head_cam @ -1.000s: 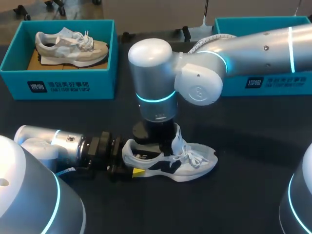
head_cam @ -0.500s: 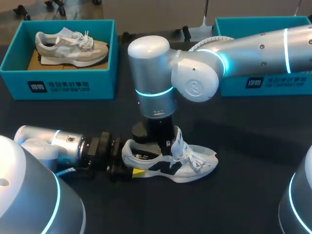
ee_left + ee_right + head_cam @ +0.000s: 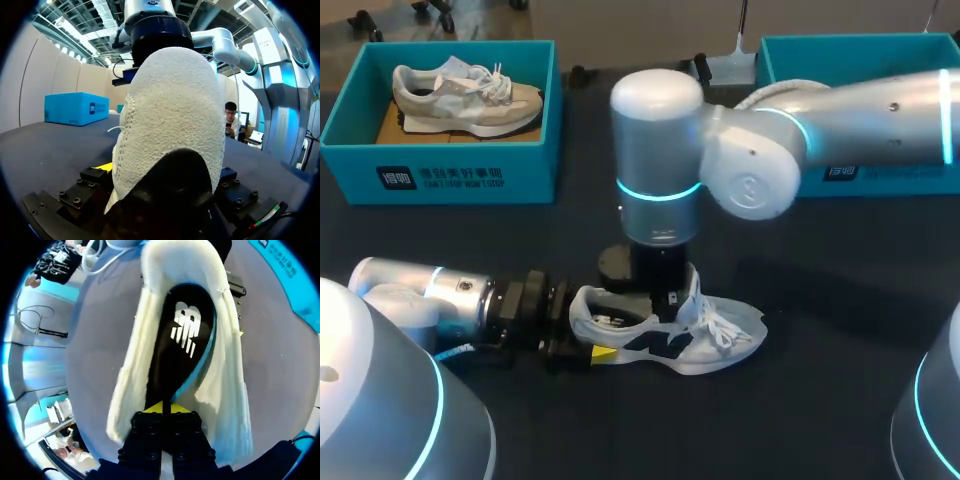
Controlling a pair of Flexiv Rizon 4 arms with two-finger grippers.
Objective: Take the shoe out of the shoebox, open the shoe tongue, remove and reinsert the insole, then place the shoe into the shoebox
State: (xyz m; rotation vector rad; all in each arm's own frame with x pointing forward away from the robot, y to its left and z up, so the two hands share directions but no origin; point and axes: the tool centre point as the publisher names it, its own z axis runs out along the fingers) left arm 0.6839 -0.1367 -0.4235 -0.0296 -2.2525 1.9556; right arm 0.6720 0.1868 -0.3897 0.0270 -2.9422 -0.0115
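Right wrist view shows the black insole (image 3: 182,335) inside the shoe (image 3: 227,390).

the white shoe (image 3: 670,335) lies on its sole in the lower middle of the frame, toe pointing right. a black insole (image 3: 180,340) shows inside it. the blue shoebox (image 3: 840,45) stands open at the upper right.

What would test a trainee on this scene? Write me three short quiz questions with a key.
1. True or false: the white shoe lies inside the left shoebox.
2. Which gripper holds the shoe's heel? A) left B) right
3. Fill in: the right gripper pinches the black ____.
Key: 1 false, it lies on the table; 2 A, the left gripper; 3 insole.
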